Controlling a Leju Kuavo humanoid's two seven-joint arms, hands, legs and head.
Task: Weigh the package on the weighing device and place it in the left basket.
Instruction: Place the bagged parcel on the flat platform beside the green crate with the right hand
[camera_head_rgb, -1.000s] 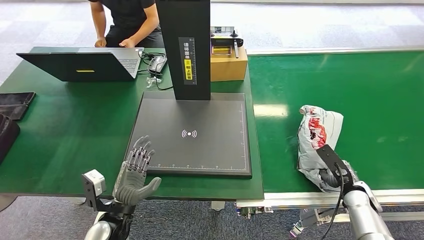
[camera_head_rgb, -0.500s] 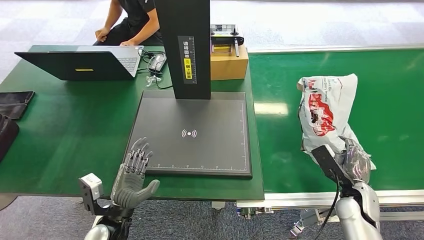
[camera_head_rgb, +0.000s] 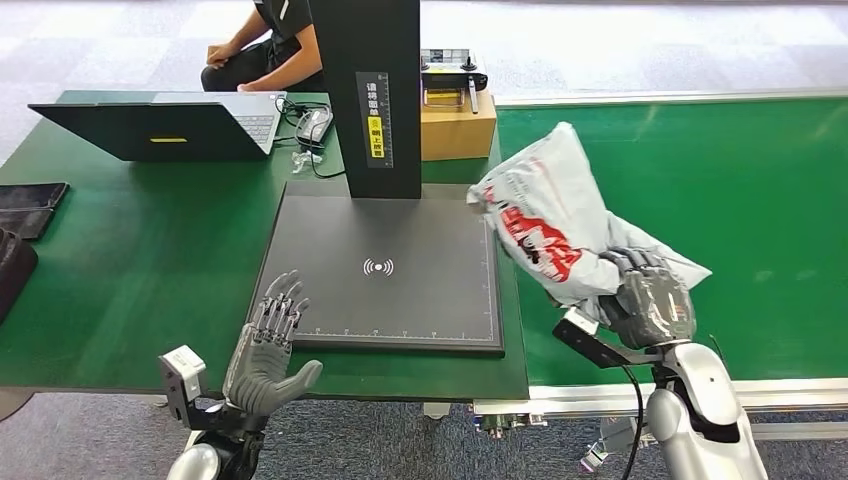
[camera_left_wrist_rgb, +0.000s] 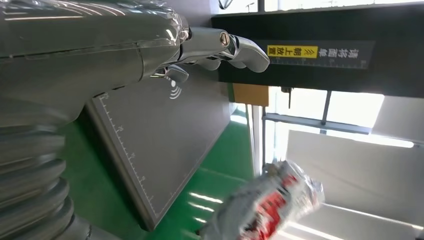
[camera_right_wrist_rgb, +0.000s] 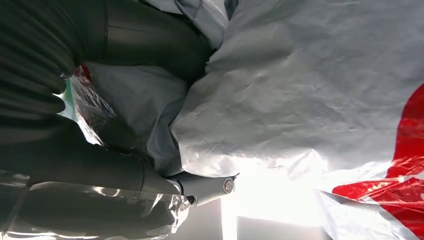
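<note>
So the right hand (camera_head_rgb: 648, 300) has its fingers wrapped round the package (camera_head_rgb: 548, 222), held in the air above it and leaning toward the scale plate (camera_head_rgb: 390, 270) for weighing, while the left hand (camera_head_rgb: 268, 345) hangs spread and empty nearby.

Bare scale platform (camera_head_rgb: 390, 265), black post (camera_head_rgb: 366, 95) at its rear.

Green table (camera_head_rgb: 130, 260) at left, bearing a black scale plate (camera_head_rgb: 390, 265) with upright column (camera_head_rgb: 368, 95); open laptop (camera_head_rgb: 165, 125), cardboard box (camera_head_rgb: 457, 128) and cables (camera_head_rgb: 312, 135) toward the back; dark items (camera_head_rgb: 25, 215) at the left edge. Green conveyor belt (camera_head_rgb: 740, 200) just beside, at right.
</note>
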